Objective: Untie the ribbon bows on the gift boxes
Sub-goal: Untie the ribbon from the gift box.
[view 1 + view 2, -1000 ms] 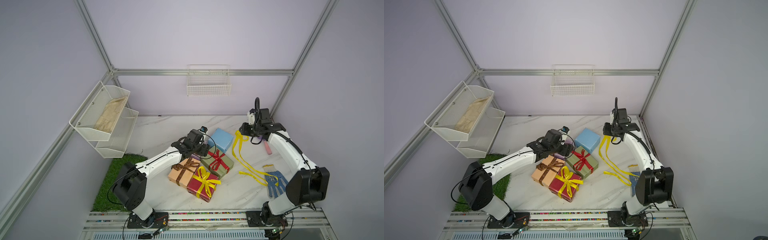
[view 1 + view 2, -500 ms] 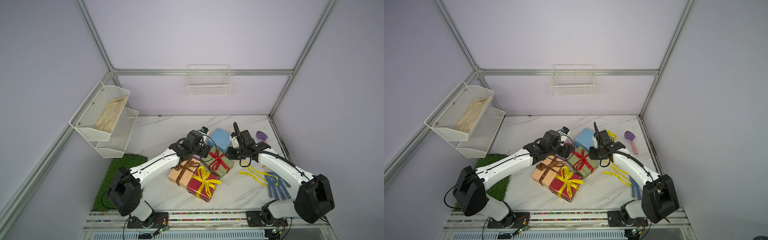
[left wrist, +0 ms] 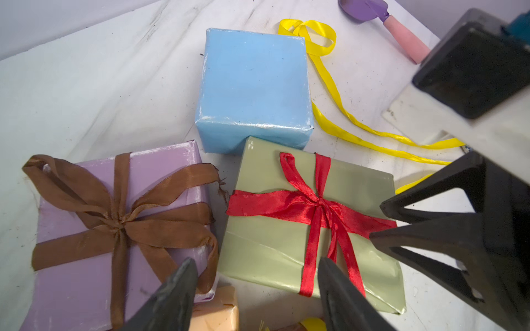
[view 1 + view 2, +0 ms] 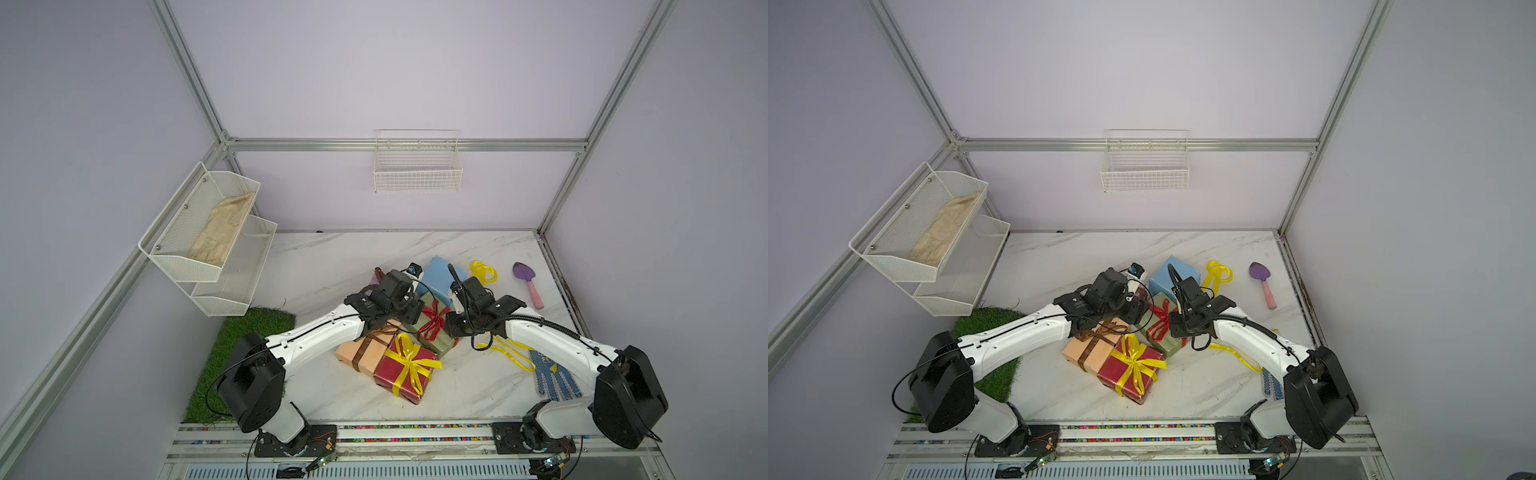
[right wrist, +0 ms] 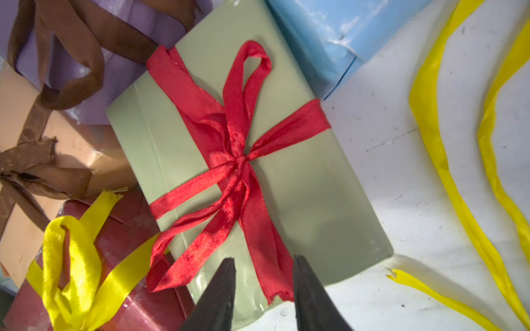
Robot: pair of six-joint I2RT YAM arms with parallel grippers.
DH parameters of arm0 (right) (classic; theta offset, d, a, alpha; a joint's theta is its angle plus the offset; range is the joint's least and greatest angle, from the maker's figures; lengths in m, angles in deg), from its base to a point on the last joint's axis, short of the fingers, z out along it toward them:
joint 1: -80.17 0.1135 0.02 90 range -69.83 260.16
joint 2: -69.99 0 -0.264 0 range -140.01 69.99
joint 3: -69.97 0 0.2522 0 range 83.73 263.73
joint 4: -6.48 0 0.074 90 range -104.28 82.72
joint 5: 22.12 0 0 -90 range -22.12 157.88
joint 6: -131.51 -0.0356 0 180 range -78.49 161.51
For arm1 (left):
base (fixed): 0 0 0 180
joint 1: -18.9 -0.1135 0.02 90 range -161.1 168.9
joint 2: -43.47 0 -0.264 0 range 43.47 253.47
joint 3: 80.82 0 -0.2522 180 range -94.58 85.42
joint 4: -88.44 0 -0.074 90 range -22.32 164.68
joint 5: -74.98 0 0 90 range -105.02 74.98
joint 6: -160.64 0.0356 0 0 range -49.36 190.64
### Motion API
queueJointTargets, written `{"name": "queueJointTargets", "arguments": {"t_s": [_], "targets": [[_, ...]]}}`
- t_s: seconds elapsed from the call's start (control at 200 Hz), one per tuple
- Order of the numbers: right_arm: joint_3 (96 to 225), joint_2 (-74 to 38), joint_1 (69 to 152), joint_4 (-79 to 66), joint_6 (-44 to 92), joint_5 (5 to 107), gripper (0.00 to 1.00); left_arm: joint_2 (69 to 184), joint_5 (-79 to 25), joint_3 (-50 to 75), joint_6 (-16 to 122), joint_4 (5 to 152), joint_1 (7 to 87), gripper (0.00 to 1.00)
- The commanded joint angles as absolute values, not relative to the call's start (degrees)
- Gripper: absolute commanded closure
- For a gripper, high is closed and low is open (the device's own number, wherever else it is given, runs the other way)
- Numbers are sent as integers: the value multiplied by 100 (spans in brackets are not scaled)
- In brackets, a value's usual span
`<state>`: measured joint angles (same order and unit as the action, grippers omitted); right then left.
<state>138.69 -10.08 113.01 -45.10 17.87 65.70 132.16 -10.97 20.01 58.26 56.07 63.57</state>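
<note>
My right gripper (image 5: 262,268) hangs over the olive green box (image 5: 309,183), jaws a little apart either side of a loose tail of the red bow (image 5: 241,160), which sits knotted mid-lid. I can't quite tell whether the tips touch the ribbon. My left gripper (image 3: 256,263) is spread wide and empty above the gap between that box and the lilac box (image 3: 160,169).

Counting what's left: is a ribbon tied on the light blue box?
No, the light blue box is bare; a loose yellow ribbon lies beside it.
</note>
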Motion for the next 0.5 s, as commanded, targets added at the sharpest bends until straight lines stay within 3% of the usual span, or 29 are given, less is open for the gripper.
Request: {"name": "queueJointTargets", "arguments": {"t_s": [0.0, 0.495], "targets": [[13730, -908, 11378, -4548, 1693, 6792, 66, 13324, -1218, 2219, 5684, 5933, 6390, 37], [13611, -973, 11427, -4415, 1821, 6897, 78, 13882, -1262, 2173, 5649, 6150, 6548, 50]]}}
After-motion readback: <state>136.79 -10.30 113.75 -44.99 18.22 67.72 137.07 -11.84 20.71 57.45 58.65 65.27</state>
